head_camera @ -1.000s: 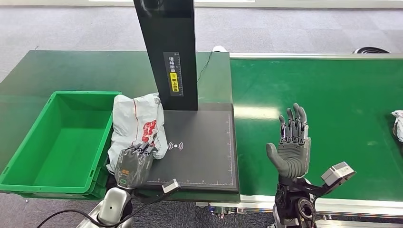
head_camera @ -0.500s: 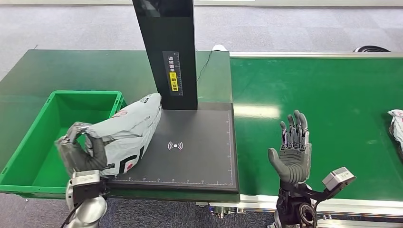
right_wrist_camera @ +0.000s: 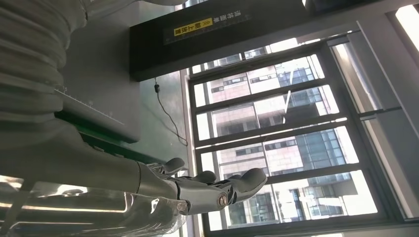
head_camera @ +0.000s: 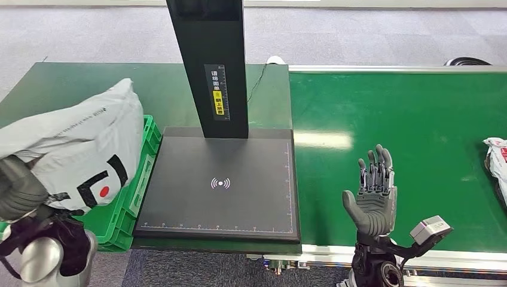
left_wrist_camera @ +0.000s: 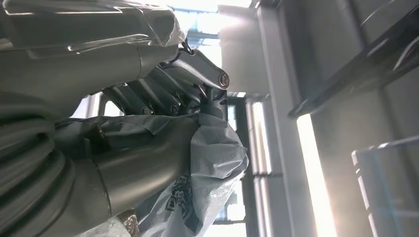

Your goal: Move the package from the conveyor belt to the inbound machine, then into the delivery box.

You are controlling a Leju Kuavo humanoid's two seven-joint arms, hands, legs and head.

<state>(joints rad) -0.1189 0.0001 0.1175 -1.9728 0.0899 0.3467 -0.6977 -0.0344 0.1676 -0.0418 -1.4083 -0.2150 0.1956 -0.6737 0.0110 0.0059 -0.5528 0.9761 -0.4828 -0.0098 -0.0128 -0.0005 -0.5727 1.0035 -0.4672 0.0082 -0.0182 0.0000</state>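
One package point(head_camera: 72, 143) is hanging bunched in the left hand point(head_camera: 21, 188) fingers over the green delivery box point(head_camera: 134, 197) rim, right hand point(head_camera: 372, 200) idling open and empty: slick film gathered in the fingers is risking a slip outside the box.

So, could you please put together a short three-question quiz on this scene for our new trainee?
1. True or false: the left hand holds the grey plastic mailer package above the green plastic crate.
2. Multiple choice: the right hand is A) holding a box, B) open and holding nothing, C) pressing the black scanner platform.
3. Fill in: another package lies on the green ____ belt.

Key: 1 true; 2 B; 3 conveyor.
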